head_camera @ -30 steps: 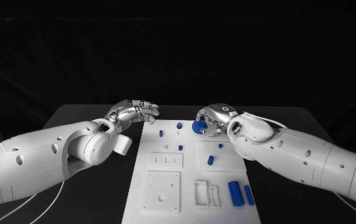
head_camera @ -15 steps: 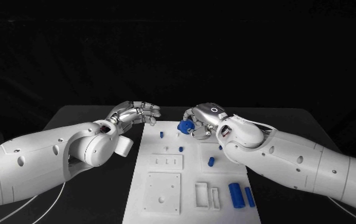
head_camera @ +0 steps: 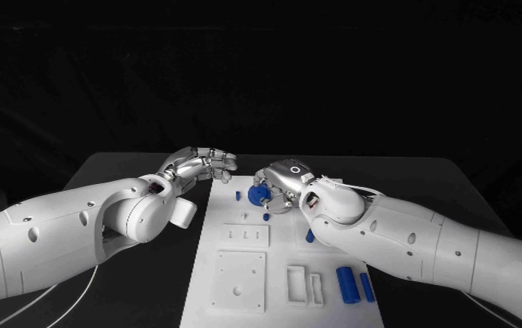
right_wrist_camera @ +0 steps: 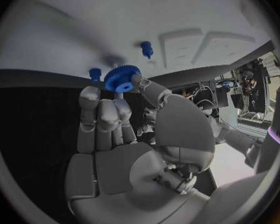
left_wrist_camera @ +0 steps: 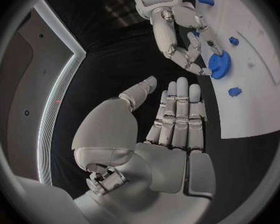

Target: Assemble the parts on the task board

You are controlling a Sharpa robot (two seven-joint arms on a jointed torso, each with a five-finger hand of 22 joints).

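- Head view: the white task board lies lengthwise down the middle of the black table, running from centre frame to the bottom edge.
- The right hand sits just below centre, over the far end of the board, and pinches a blue gear between its fingertips; the gear's flat face is turned toward the left of the frame.
- The left hand hangs left of centre, just off the board's far left corner, with its fingers apart and lightly curled, holding nothing.
- Two small blue pegs stand near the gear: one near the board's left edge, another a little lower.
- A short blue piece lies right of centre, partly behind the right forearm.
- Two long blue cylinders lie side by side in the lower right of the board, beside white rectangular frames.
- A square plate with small holes sits lower left on the board, a smaller slotted plate above it.
- Left wrist view: the left hand shows its palm, fingers straight and side by side, thumb out, empty.
- In the upper right of that view the right hand holds the gear by its rim over the board; small blue pegs stand nearby.
- Right wrist view: the right hand grips the gear between thumb and fingertips, upper left of centre, over the board's near edge; two pegs stand beyond it.
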